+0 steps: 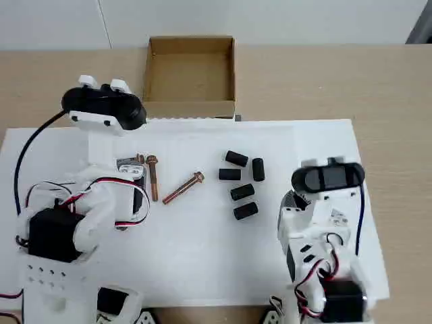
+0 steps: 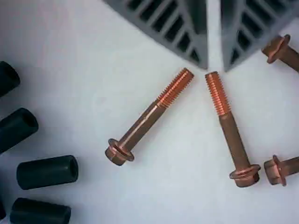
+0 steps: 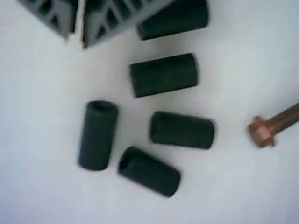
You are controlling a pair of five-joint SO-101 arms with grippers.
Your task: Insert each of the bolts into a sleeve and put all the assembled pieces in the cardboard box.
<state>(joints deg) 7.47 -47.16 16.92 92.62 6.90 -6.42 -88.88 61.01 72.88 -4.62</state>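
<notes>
Several copper bolts lie loose on the white sheet: one slanted bolt (image 1: 182,187) (image 2: 149,116), one (image 1: 152,177) (image 2: 231,128) beside it, and further bolt heads (image 2: 282,49) (image 2: 280,170) close by. Several black sleeves (image 1: 241,192) lie scattered right of the bolts, all without bolts in them (image 3: 163,74) (image 3: 97,134) (image 3: 182,130) (image 3: 149,170). My left gripper (image 2: 215,67) (image 1: 129,169) hangs just above the bolts' threaded ends, shut on nothing. My right gripper (image 3: 76,39) (image 1: 291,200) hovers beside the sleeves, also shut and holding nothing. The cardboard box (image 1: 190,101) stands beyond the sheet.
The white sheet (image 1: 202,256) covers the wooden table between both arms. One more sleeve (image 3: 173,18) lies partly under the right gripper's fingers (image 3: 117,18). A bolt head (image 3: 261,130) lies left of the sleeves. Bare sheet stretches in front of the parts.
</notes>
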